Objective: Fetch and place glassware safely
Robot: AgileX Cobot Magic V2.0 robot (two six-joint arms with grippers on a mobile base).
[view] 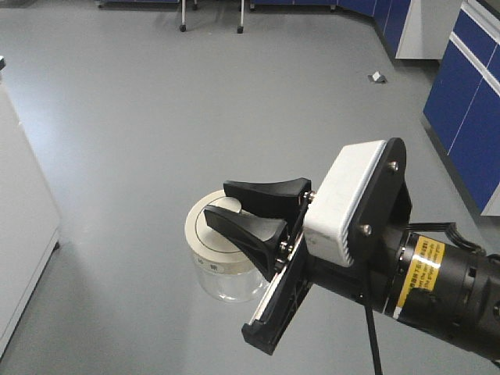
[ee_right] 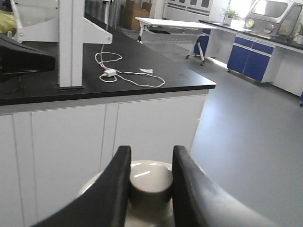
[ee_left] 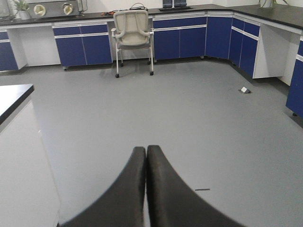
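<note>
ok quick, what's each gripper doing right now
left gripper: shut, holding nothing
right gripper: shut on the lid knob of the glass jar

1. Chair (ee_left: 132,33): well ahead of left gripper (ee_left: 146,150), against blue cabinets (ee_left: 180,42).
2. Small floor object (ee_left: 245,90): ahead and right of same gripper.
3. White cable (ee_right: 130,78): lying on black countertop (ee_right: 184,75), ahead of right gripper (ee_right: 150,153).

You have a black-topped bench (ee_right: 180,71) here, and a white cable (ee_right: 110,73) lies loosely on it. On the grey floor (ee_left: 189,123) stands one chair (ee_left: 133,33).
</note>
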